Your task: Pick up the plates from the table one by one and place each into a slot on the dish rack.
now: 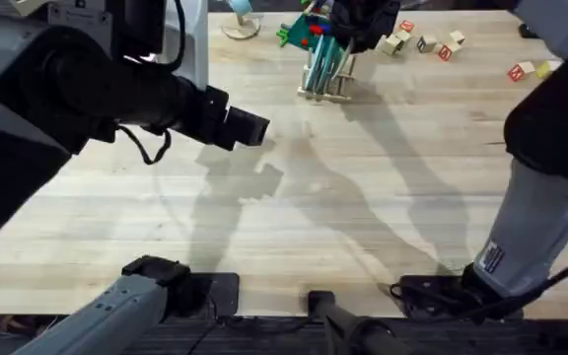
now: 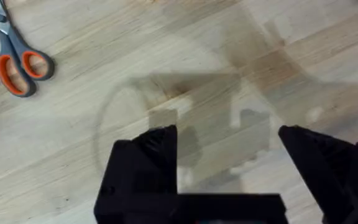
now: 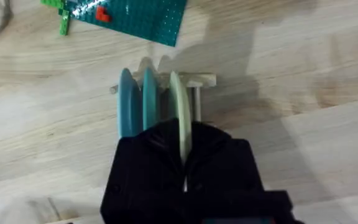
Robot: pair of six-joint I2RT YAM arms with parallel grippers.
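- Left side of the overhead view: the left arm reaches in large and dark from the left edge, its left gripper (image 1: 249,128) above bare table (image 1: 294,227) left of centre. In its wrist view the left gripper (image 2: 229,140) has its black fingers (image 2: 157,149) spread wide, with only plank wood between them.
- Upper left of the left wrist view: scissors (image 2: 14,59) with grey and orange handles lie flat on the wood.
- Top centre of the overhead view: the dish rack (image 1: 325,84) stands on the table near the far edge, with plates upright in it. Just behind it lies a green block board (image 1: 299,32).
- Centre of the right wrist view: the rack (image 3: 194,84) holds two light blue plates (image 3: 135,106) on edge side by side and a cream plate (image 3: 179,109) beside them.
- The right gripper (image 3: 184,146) is pinched narrow on the cream plate's rim, the plate standing in the rack's slot.
- Top of the right wrist view: the green board (image 3: 145,15) lies near the rack.
- Upper right of the overhead view: small toy blocks (image 1: 427,41) lie scattered on the table, well apart from the rack.
- Right edge of the overhead view: the right arm rises from its base at the lower right and reaches to the rack, the right gripper (image 1: 348,35) dark above the plates.
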